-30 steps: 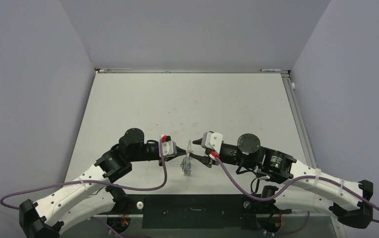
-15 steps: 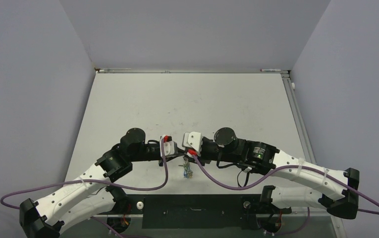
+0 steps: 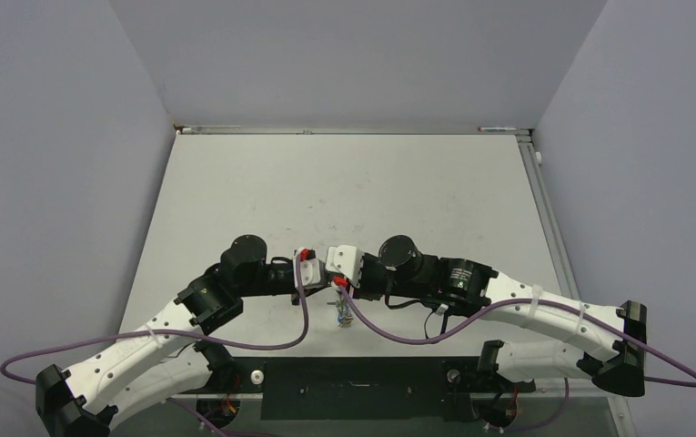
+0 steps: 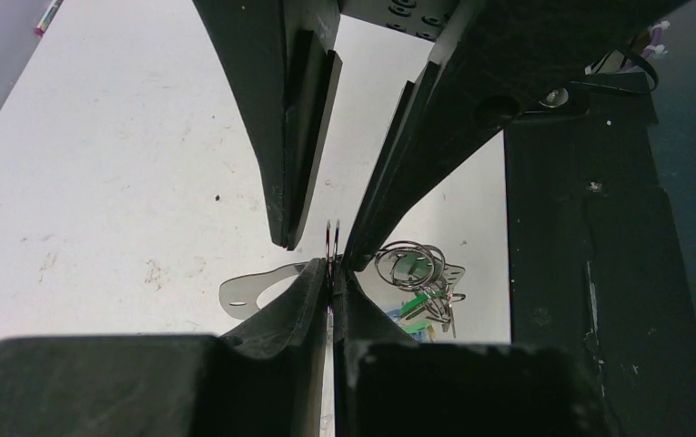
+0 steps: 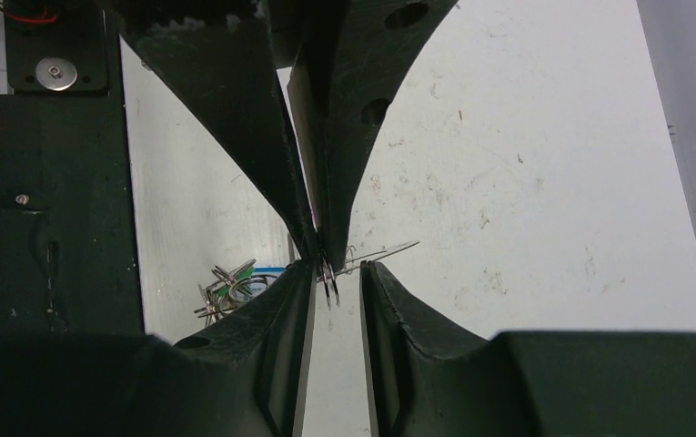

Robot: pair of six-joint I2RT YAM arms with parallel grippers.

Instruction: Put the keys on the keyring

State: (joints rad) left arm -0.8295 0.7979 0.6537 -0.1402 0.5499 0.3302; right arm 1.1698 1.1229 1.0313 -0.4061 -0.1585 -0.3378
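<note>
The left gripper (image 4: 330, 276) is pinching the keyring (image 4: 331, 238) with its fingers pressed flat together at the lower middle of the left wrist view. The thin silver wire is showing there edge-on, as a short upright line rising just above the tips. The right gripper (image 5: 337, 273) is reaching in from the opposite side. Its fingers are standing a narrow gap apart around the same stretch of wire, not pressing it from both sides. In the right wrist view, one strand of the ring is running off toward the right of the frame, rising slightly. How the whole loop's long axis is lying cannot be told. The keys (image 4: 419, 289) are hanging in a tangled bunch just beside the pinch point, at the lower right of the left wrist view, with green and blue showing among small silver rings. From above, the bunch is dangling toward the bottom of the frame, below where the two grippers are meeting at centre. The white table (image 3: 344, 182) is looking scuffed and speckled. Plain grey walls (image 3: 353, 55) are enclosing it on three sides. A black base plate (image 3: 353, 375) is lying along the bottom edge.
</note>
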